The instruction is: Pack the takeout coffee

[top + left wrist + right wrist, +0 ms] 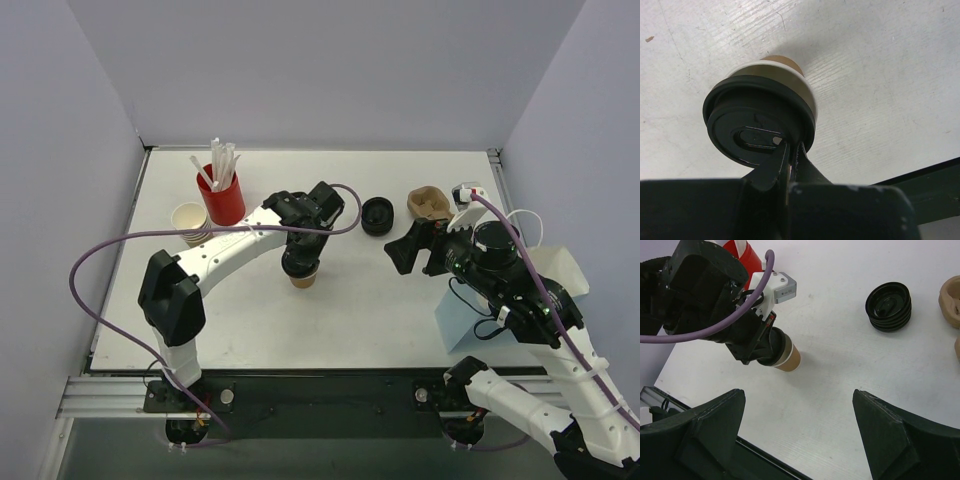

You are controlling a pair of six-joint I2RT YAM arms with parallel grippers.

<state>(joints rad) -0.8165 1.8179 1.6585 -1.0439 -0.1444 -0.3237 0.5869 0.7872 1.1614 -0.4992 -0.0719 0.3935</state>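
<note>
**1 cup being lidded, 2 arms, nothing packed yet**

1 coffee (303, 279) stands upright near the middle of the table (350, 330), its black lid (757, 125) over the tan cup but not yet seated. The left gripper (300, 262) sits directly on top of it. In the left wrist view its fingers (774, 167) are drawn almost together, with only a slit between them, and their tips meet at the lid's near edge beside the sip hole. Whether they nip the rim or only press down on the lid I cannot tell. Either way, the contact comes from above, which suits seating the lid or lifting by the top better than a side grip on the cup wall.

The right gripper (797, 395) is spread wide and holds nothing. It hangs well apart from the cup, facing it, so its camera takes in the cup and the left gripper (767, 347) together. That looks like a waiting pose.

Beyond the cup lie a stack of spare lids (377, 215) and, just beside it, a pulp carrier (428, 203). What seems to be a white bag (462, 322) sits at the right edge under the right arm. Both look like places to pack into, so I judge the task to be at an early stage: the cup is still being lidded and not yet in the carrier or the bag.

A red cup (222, 195) of straws and some cream cups (190, 222) stand at the far left, clear of any path toward the carrier.
</note>
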